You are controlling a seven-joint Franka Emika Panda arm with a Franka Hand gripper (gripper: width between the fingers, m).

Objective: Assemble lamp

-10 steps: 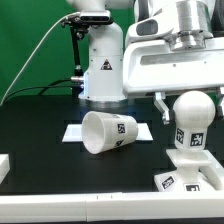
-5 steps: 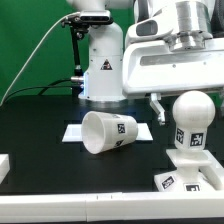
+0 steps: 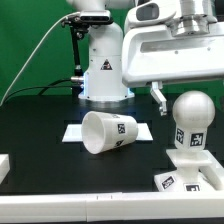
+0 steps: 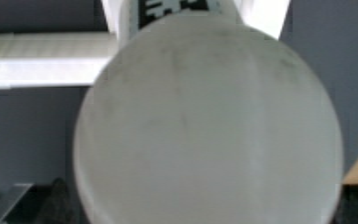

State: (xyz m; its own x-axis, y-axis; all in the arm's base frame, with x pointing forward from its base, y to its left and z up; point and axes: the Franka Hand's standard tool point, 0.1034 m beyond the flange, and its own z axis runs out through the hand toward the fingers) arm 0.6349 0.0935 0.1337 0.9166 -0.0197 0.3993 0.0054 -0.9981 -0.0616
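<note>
White bulb (image 3: 192, 110) sits on base (image 3: 200, 160), directly under pincer (image 3: 181, 98), which looks spread wide and empty. Bulb step looks done. Next, grab tipped shade (image 3: 108, 132), low beside pincer.

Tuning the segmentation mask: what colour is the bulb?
White bulb, black-and-white tag on its neck; exterior view.

No legible words or numbers. A triangle sign (image 3: 103, 68) marks the robot body (image 3: 92, 48); square tags (image 3: 124, 127) mark shade (image 3: 99, 135), bulb (image 3: 192, 108), lamp base (image 3: 192, 160).
</note>
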